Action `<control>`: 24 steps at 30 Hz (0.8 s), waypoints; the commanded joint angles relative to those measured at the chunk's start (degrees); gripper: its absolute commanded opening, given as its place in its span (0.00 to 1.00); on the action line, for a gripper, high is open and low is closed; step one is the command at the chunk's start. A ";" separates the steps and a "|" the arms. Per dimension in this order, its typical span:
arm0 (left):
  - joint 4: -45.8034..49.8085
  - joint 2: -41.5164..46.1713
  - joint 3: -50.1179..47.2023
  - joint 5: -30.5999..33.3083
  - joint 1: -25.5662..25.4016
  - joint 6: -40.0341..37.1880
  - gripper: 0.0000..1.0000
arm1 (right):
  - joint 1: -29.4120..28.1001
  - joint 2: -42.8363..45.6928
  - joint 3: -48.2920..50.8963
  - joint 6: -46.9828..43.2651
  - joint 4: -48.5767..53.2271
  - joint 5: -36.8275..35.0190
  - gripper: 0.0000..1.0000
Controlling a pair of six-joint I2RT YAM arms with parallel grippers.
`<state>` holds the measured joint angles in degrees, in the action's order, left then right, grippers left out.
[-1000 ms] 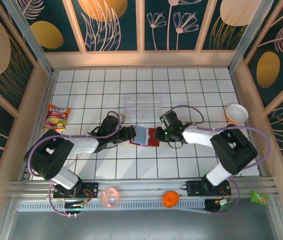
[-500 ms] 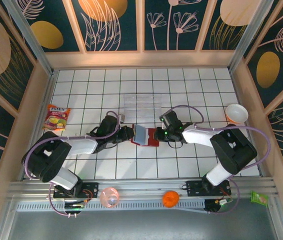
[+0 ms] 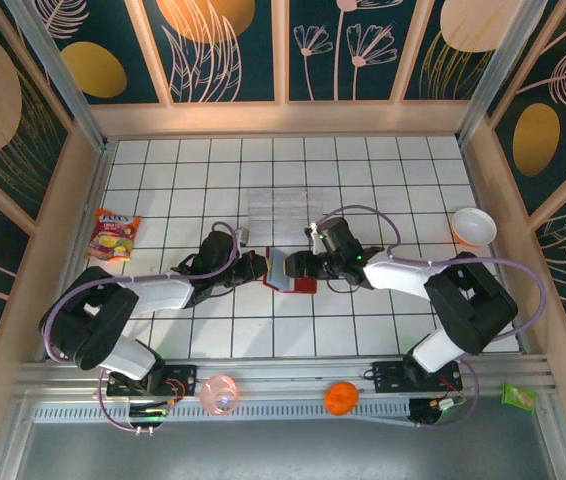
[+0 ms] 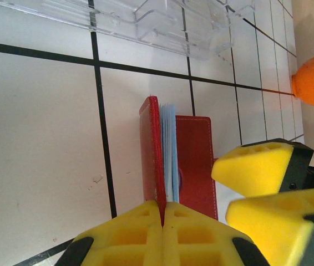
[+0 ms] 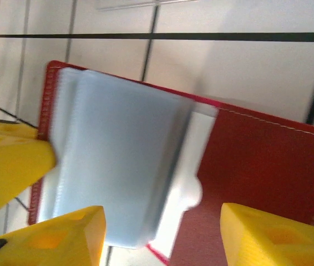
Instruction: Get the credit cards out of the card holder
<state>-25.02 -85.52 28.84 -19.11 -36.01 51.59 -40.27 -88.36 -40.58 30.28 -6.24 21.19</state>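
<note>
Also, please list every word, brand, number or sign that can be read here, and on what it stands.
No text is legible.
On the snack packet: a printed logo, too small to read.
On the green packet: print too small to read.
On the card holder: no writing visible.

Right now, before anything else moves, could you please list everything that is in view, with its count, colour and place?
card holder: one, red with grey-blue pockets, open at table centre
plastic tray: one, clear, just beyond the card holder
snack packet: one, red and yellow, table's left edge
bowl: one, white, table's right edge
pink round thing: one, translucent pink, near rail, left
orange round thing: one, orange, near rail, middle
green packet: one, green, near rail, far right
left hand: one, yellow-tipped, shut on the card holder's raised cover
right hand: one, yellow-tipped, open at the card holder
</note>
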 commanded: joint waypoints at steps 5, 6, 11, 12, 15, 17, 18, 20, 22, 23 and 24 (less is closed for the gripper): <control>1.22 2.93 -1.20 -1.14 -0.20 1.08 0.00 | -2.08 -3.89 -5.03 -0.68 -3.26 1.57 0.70; 1.18 3.08 -1.39 -1.26 -0.27 1.26 0.00 | -2.14 -4.35 -5.47 -0.58 -3.19 1.50 0.70; 1.10 4.18 -2.21 -1.36 -0.21 1.66 0.00 | -2.28 -6.88 -7.40 0.30 -1.72 -0.26 0.71; 1.03 4.30 -2.29 -1.36 -0.20 1.66 0.00 | -2.36 -7.38 -7.79 0.45 -1.60 -0.48 0.72; 1.01 4.73 -2.45 -1.36 -0.25 1.68 0.00 | -2.51 -8.45 -8.60 0.79 -1.25 -0.62 0.72; 1.00 4.91 -2.56 -1.45 -0.21 1.69 0.00 | -2.65 -8.93 -8.86 0.83 -1.08 -0.63 0.71; 0.92 5.00 -2.63 -1.45 -0.20 1.71 0.00 | -2.66 -9.11 -9.01 0.83 -0.98 -0.71 0.72; 0.90 5.10 -2.73 -1.58 -0.20 1.71 0.00 | -2.71 -9.59 -9.14 0.92 -0.60 -0.79 0.72; 0.83 5.21 -2.91 -1.38 -0.22 1.80 0.00 | -2.86 -10.18 -9.42 1.05 0.32 -1.32 0.71; 0.79 5.35 -3.02 -1.37 -0.23 1.88 0.00 | -2.91 -10.34 -9.36 1.16 0.46 -1.48 0.70; 0.80 5.42 -3.00 -1.28 -0.25 1.92 0.00 | -2.89 -10.45 -9.25 1.33 0.73 -1.67 0.69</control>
<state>-23.73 -81.52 26.37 -19.29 -36.01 52.71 -42.65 -97.60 -48.62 30.65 -7.09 20.86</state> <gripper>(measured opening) 0.043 0.697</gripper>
